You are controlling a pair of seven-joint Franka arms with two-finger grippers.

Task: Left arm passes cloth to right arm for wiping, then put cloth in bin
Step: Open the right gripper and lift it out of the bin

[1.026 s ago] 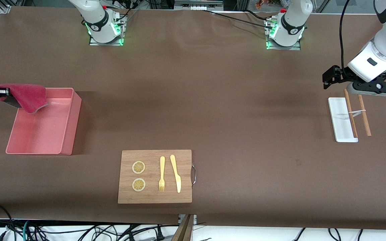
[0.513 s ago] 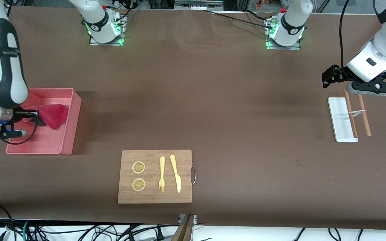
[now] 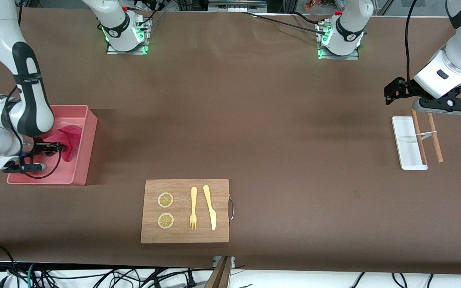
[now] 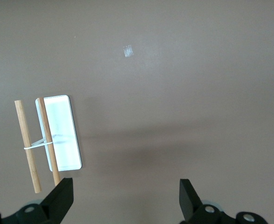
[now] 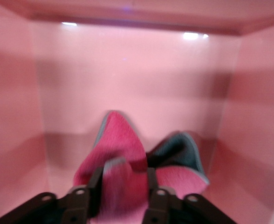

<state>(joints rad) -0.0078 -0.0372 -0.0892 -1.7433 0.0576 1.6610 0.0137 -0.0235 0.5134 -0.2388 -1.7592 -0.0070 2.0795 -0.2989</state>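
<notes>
Right gripper (image 3: 59,149): reaching inside the bin (image 3: 81,168), jaws opening to release the bunched cloth (image 3: 70,139), bin walls closing round it. Left gripper (image 3: 392,93): waiting, jaws spread wide, over the table. In the front view, white tray (image 3: 404,140) and banded sticks (image 3: 435,138) are lying at its five o'clock, and cutting board (image 3: 182,236) at the bin's four o'clock.

Even overhead light is washing the table (image 3: 254,120), with soft shadows.
The bin (image 3: 82,176) is casting a faint shadow toward the board (image 3: 182,236); two glare spots are glinting on its inner wall in the right wrist view, where the cloth (image 5: 127,154) is smearing with motion blur.
</notes>
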